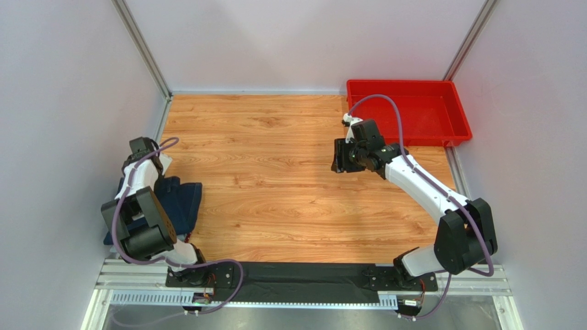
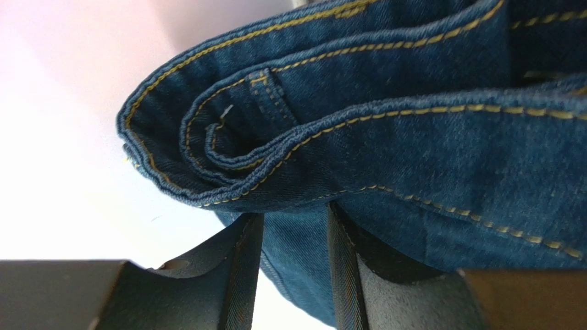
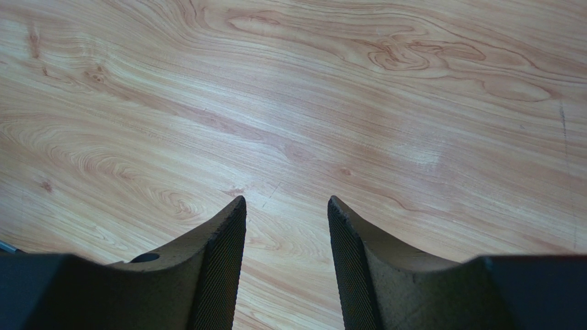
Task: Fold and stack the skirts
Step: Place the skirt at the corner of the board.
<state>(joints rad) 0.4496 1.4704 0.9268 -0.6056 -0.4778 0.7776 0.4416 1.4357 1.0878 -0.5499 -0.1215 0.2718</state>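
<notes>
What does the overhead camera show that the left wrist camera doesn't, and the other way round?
Only the overhead view: the red plastic tray at the far right of the wooden table, and the right end effector hovering above the bare wood. Only the left wrist view: the dark navy denim skirt's yellow stitching and folded layers close up, with cloth between the left end effector's fingers. Both: that skirt, at the table's left edge.

Navy denim skirt (image 2: 427,151), coarse weave with mustard stitching; table (image 1: 275,179) glossy wood grain; tray (image 1: 413,113) shiny red plastic
</notes>
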